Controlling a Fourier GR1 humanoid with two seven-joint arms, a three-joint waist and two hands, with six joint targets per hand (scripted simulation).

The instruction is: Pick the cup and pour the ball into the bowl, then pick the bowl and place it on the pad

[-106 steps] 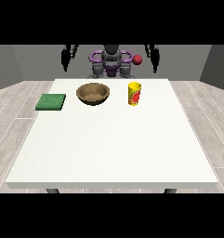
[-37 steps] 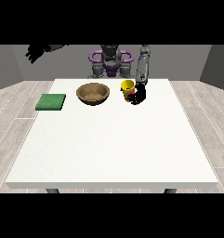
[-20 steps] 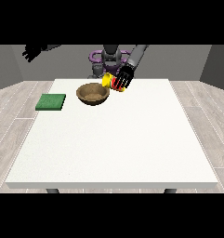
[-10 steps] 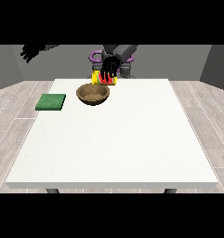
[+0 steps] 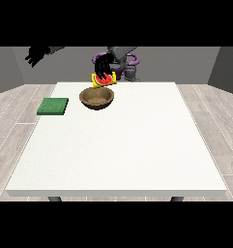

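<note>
Tipped further since half a second ago, the yellow cup (image 5: 103, 80) now lies almost on its side in the black hand (image 5: 104, 68) whose fingers wrap it, right above the wooden bowl's (image 5: 95, 98) far rim. Something red shows on the cup's side, part of its print. Well off to that hand's side lies the green pad (image 5: 53, 106) on the bench (image 5: 123, 145). Other hand (image 5: 36, 55) raised, fingers unclear.
</note>
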